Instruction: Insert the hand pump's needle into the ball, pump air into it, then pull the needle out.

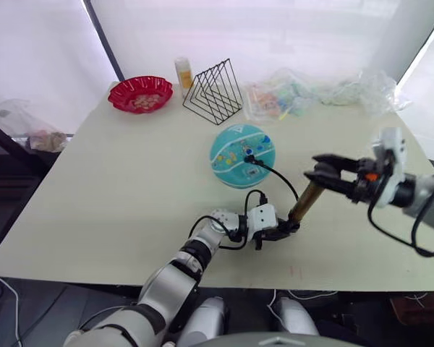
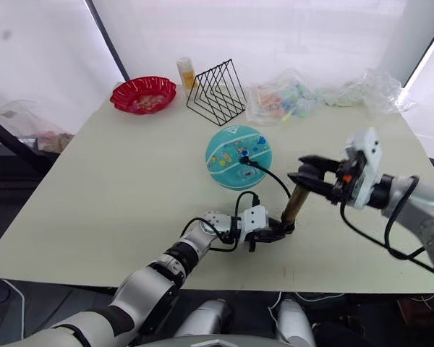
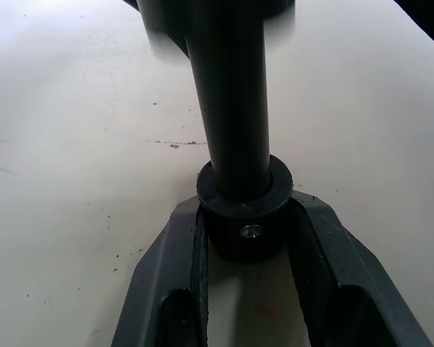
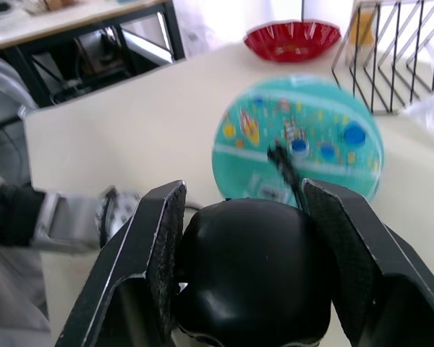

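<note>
Open table (image 1: 116,195) surrounds the ball (image 1: 241,155); wire rack (image 1: 214,92) crowds its far side.

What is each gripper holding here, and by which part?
Both hold the brass-gold hand pump: left gripper clamps its black bottom cap, right gripper grips the black handle on top.

Silver-grey arms, looping black cables, white wrist blocks, seemingly textured black claw fingers (image 4: 336,246).
</note>
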`<state>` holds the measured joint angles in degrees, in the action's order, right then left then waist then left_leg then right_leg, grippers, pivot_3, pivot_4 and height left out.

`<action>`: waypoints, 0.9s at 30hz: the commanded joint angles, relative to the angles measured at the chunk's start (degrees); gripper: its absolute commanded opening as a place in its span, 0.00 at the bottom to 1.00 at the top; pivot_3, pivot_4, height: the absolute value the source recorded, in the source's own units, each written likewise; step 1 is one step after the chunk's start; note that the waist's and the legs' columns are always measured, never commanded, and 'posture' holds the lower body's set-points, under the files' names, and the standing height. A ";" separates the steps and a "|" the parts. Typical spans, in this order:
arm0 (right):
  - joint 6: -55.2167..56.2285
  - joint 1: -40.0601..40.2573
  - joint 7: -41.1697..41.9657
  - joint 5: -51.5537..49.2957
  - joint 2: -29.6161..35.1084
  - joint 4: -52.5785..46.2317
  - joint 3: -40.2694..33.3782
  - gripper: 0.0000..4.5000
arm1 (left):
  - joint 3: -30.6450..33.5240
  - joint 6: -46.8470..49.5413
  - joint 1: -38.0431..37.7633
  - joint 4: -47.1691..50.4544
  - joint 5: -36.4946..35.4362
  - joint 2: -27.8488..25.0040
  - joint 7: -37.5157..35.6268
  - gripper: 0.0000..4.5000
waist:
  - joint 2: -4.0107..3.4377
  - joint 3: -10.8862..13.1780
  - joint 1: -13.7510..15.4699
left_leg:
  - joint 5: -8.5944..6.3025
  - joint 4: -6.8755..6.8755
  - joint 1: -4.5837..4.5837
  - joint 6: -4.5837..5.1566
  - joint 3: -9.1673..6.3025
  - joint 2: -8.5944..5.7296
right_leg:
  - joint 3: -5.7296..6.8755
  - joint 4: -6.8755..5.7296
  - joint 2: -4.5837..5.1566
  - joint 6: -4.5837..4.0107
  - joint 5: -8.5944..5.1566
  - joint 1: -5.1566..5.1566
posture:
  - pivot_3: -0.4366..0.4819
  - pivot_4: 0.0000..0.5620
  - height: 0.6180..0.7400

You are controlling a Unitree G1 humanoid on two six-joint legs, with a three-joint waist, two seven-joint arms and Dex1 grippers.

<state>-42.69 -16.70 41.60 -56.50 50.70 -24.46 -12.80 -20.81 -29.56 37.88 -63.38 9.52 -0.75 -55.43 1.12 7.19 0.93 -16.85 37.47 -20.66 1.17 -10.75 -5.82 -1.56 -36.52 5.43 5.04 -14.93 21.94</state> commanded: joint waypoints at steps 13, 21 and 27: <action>-2.32 -12.91 -5.88 -9.19 5.57 3.77 -16.33 0.47 | -3.79 2.56 -4.26 -5.84 4.74 -2.38 -1.42 0.25 | -0.05 0.18 0.02 | 0.00 0.04 -0.15 0.02 0.06 -0.04 | 0.01 0.00 0.15 0.02 0.01 0.12 | 0.48 0.27 1.00; 2.23 -0.85 -7.41 -1.70 -4.56 -1.45 -10.10 0.47 | -3.69 2.64 -4.21 -5.84 4.65 -2.51 -1.31 0.25 | 0.33 -0.12 -0.02 | 0.01 0.02 -0.07 -0.02 0.02 -0.02 | 0.02 -0.02 0.10 0.00 0.01 0.09 | 0.48 0.27 1.00; 9.54 11.01 -4.60 9.92 -8.78 -1.62 -1.00 0.47 | -3.81 2.62 -4.48 -5.71 4.66 -2.80 -1.32 0.25 | 0.53 -0.46 -0.15 | -0.01 0.02 0.21 0.01 0.02 0.02 | -0.02 -0.10 -0.06 -0.01 -0.01 -0.05 | 0.48 0.27 1.00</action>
<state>-34.10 -8.96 37.39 -54.74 41.28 -28.64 -17.10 -20.81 -29.65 36.98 -63.69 9.00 -1.33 -54.77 1.65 6.73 0.77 -16.86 37.46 -20.30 1.17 -10.75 -5.76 -1.57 -36.62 5.33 5.03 -14.95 21.74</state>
